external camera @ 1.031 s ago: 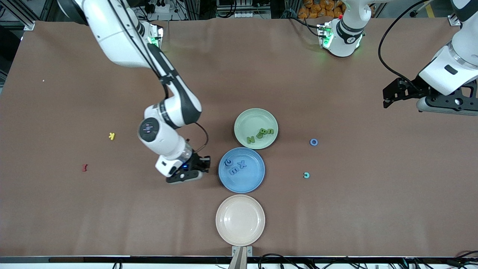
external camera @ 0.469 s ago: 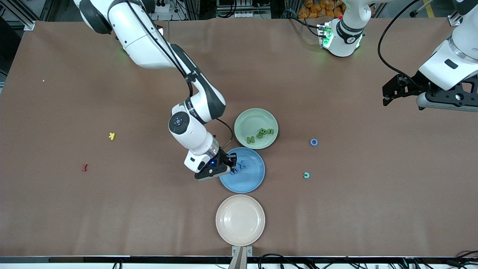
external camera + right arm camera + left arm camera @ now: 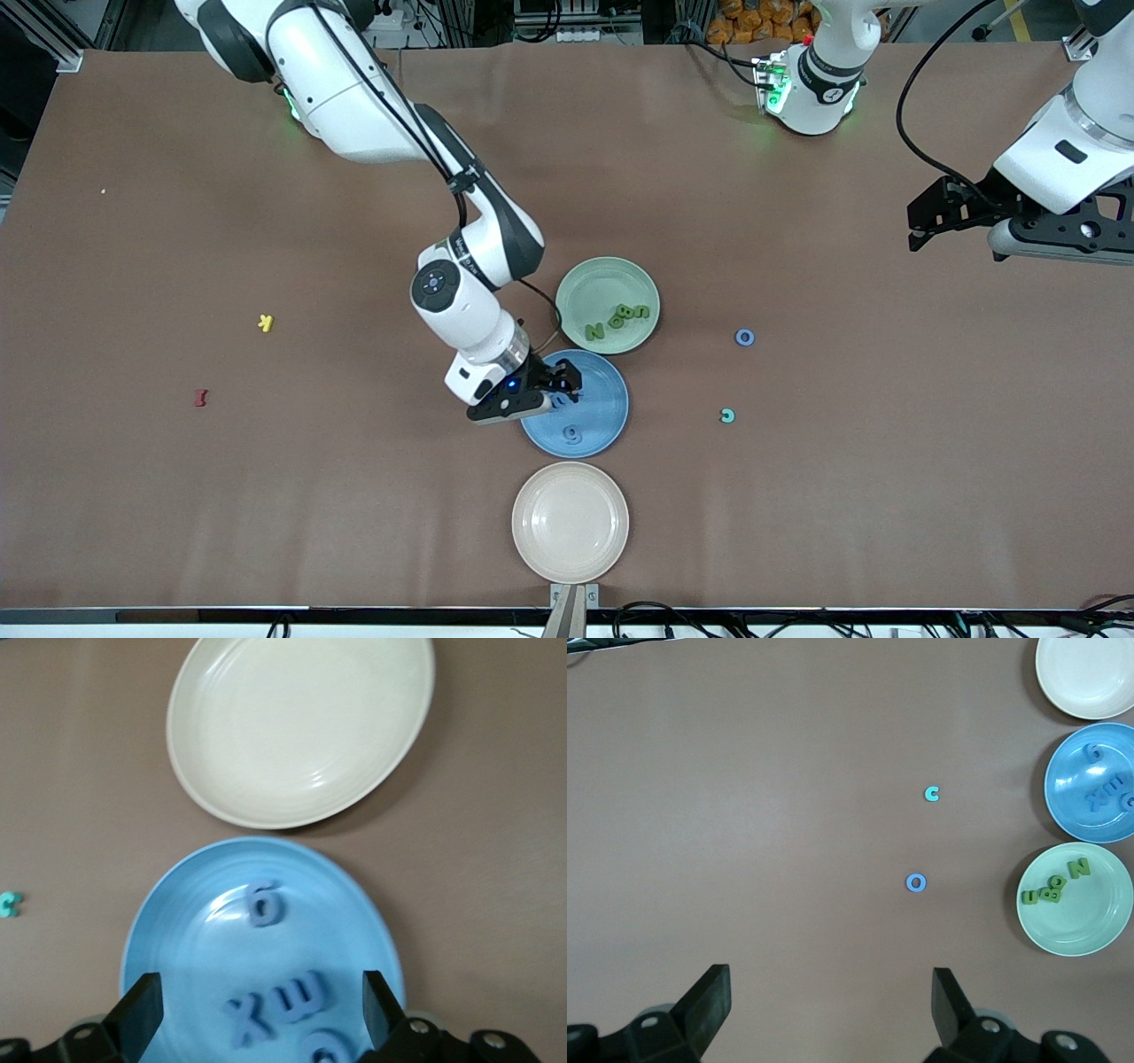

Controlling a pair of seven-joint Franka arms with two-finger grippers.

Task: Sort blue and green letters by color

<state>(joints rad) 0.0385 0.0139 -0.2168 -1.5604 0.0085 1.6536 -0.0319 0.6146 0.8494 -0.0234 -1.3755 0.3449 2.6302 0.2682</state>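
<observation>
We see the right gripper (image 3: 567,383) spread empty over the blue plate (image 3: 602,424), blue letters (image 3: 263,904) in it. Left gripper (image 3: 921,232) waits spread over the bench (image 3: 177,496); green letters (image 3: 620,319) sit in the green plate (image 3: 594,279).

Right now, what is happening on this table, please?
The right gripper hangs open over the blue plate, which holds four blue letters. The green plate holds several green letters. A blue O and a teal C lie loose toward the left arm's end. The cream plate holds nothing. The left gripper waits open.
</observation>
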